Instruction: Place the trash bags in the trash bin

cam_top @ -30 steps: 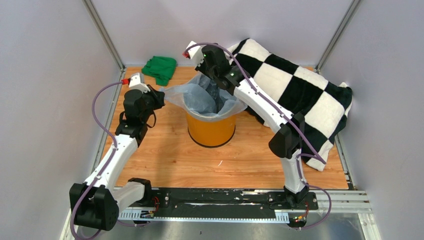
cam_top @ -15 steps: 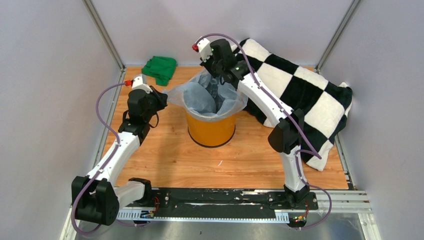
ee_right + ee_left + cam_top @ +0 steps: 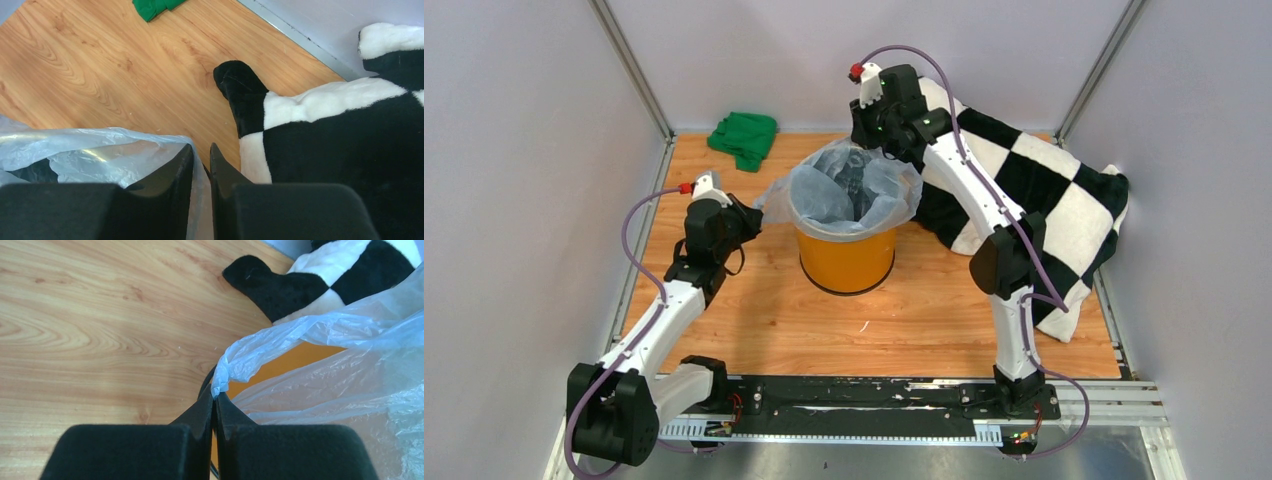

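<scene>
Left wrist view: I am watching the left gripper (image 3: pixel 215 401) clenching a twisted corner of the trash bag (image 3: pixel 325 385). Its fingers are pressing flat together, and the pale film is sprouting from their tips and stretching away to the right. Beneath that stretched edge the orange wall of the trash bin (image 3: pixel 295 357) is showing.

From the right wrist, the right gripper (image 3: pixel 201 159) is hovering over the bag's (image 3: pixel 100 155) far edge. Its fingers are drawn close with a narrow slit between them. Film is lying in that slit, but I cannot tell whether they are pinching it.

From above, the left gripper (image 3: pixel 754 213) is sitting just left of the bin (image 3: pixel 844 258) and the right gripper (image 3: pixel 864 158) is at its far rim. The bag (image 3: pixel 824 200) is lying open inside the bin, its mouth spilling over the rim all round, with a loose flap reaching left to the left gripper. The dark inside is showing through the film (nothing else is visible in there).

The bin is standing upright mid-table on the wooden table (image 3: pixel 764 310), which is boxed in by pale grey walls with metal posts in the far corners. A green cloth (image 3: pixel 744 137) is lying crumpled at the far left, well apart from the bin. A black-and-white checkered blanket (image 3: pixel 1044 200) is heaped along the right side, one corner near the bin.
</scene>
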You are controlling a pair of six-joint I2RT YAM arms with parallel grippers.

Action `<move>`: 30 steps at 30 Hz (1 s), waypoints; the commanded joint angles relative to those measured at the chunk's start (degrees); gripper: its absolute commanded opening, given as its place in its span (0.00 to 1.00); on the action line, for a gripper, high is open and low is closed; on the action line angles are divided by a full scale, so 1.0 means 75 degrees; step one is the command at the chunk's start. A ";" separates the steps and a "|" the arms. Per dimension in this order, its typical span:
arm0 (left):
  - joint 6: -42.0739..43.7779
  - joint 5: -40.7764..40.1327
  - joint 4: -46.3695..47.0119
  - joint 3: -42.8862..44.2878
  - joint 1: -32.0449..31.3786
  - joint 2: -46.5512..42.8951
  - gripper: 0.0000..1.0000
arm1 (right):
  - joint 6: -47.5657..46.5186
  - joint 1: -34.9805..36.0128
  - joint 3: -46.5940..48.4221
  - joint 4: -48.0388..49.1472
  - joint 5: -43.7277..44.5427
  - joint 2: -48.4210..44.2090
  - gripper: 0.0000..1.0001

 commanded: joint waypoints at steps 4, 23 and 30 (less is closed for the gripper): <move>-0.0047 -0.0116 0.0100 -0.0383 -0.0276 -0.0144 0.00 | 0.1132 -0.0272 0.0136 -0.0487 -0.0435 -0.0576 0.40; -0.0005 -0.0112 0.0100 -0.0334 -0.0282 -0.0126 0.00 | 0.2241 -0.0913 -0.2759 -0.1050 0.0965 -0.3832 0.67; -0.0007 -0.0046 0.0099 -0.0198 -0.0288 -0.0017 0.00 | 0.2838 -0.1100 -0.5066 -0.0186 0.1067 -0.5395 0.63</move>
